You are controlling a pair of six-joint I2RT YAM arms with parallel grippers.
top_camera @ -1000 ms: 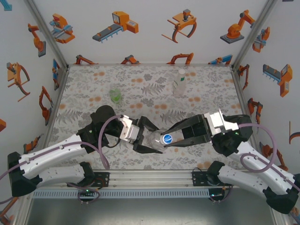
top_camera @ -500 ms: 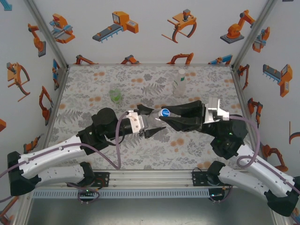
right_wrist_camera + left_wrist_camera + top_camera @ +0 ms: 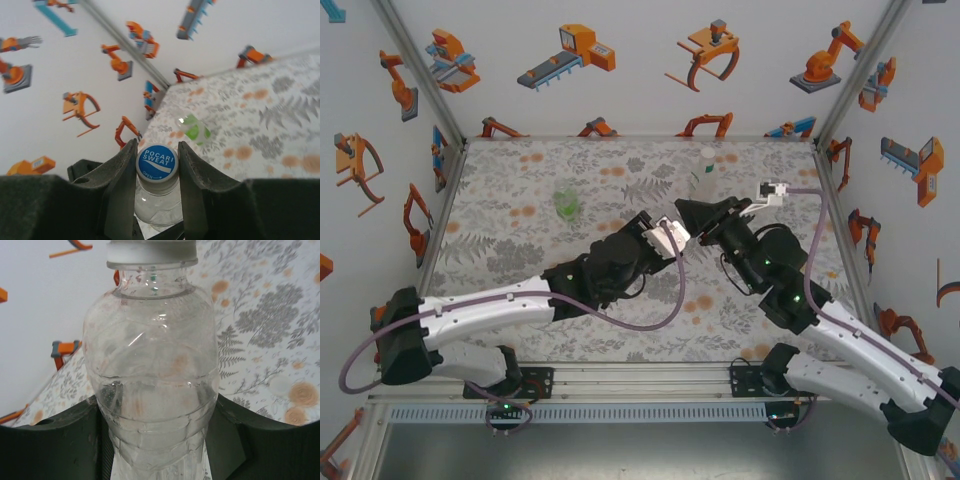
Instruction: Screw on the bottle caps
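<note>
Right gripper [image 3: 157, 150] pinching cap [image 3: 157, 162] on bottle [image 3: 155, 385]

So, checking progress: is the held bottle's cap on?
On: the Pocari Sweat cap sits atop the clear bottle; tightness cannot tell.

Left arm [image 3: 490, 310] stretched from near-left base out to table centre, wrist pointing right and far. Left gripper [image 3: 159, 440] clamped on the clear bottle [image 3: 155, 365], one finger each side of the body. Right arm [image 3: 840, 340] up from near-right base, elbow bent, wrist angled left. Right gripper [image 3: 156, 165] closed, fingers pinching the bottle cap [image 3: 157, 157]. The two grippers meet tip to tip at centre.
</note>
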